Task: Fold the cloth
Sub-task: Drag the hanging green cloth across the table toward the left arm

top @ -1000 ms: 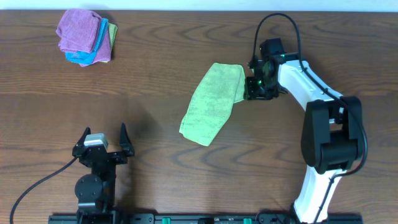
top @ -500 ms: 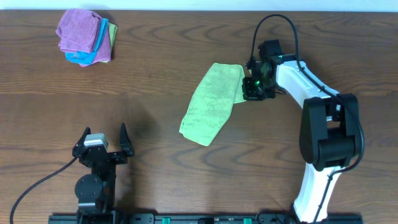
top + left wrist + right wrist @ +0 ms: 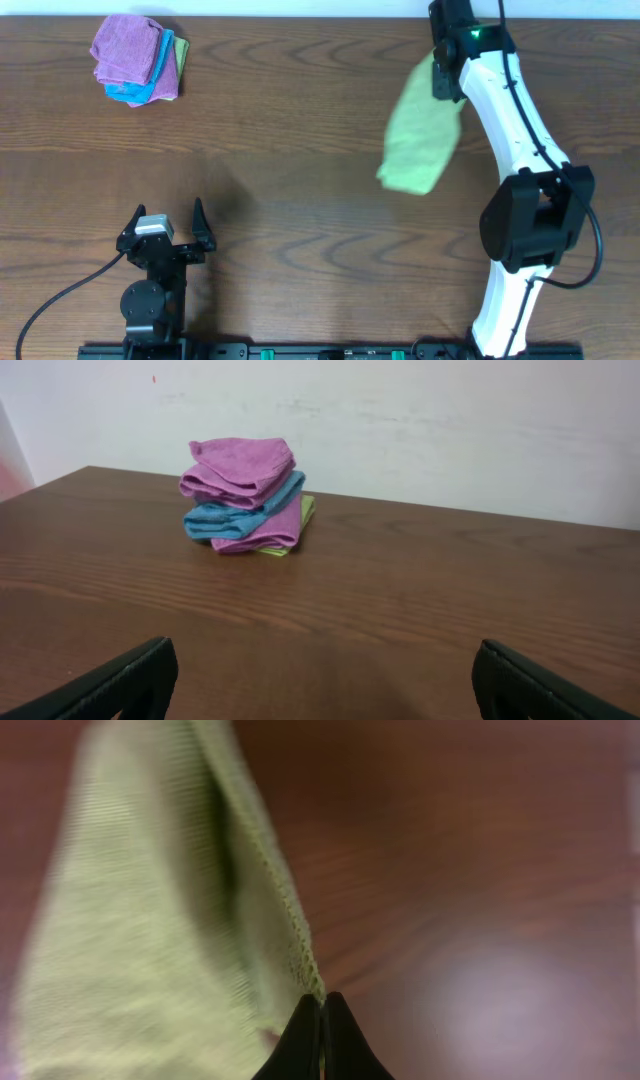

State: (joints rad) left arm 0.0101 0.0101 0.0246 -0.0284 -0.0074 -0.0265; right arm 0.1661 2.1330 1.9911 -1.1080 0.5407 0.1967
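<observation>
Soft even light; cloth (image 3: 422,130) apparently blurred.

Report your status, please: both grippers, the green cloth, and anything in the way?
Right gripper: fingers shut on the cloth at its edge; cloth hanging, blurred. Left gripper: fingers open, holding nothing. Stack of cloths at far corner, not in the way.

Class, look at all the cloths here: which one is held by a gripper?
The lime-green cloth, pinched at its edge by the shut right gripper. The purple cloth and blue cloth lie stacked at the far left, untouched.
</observation>
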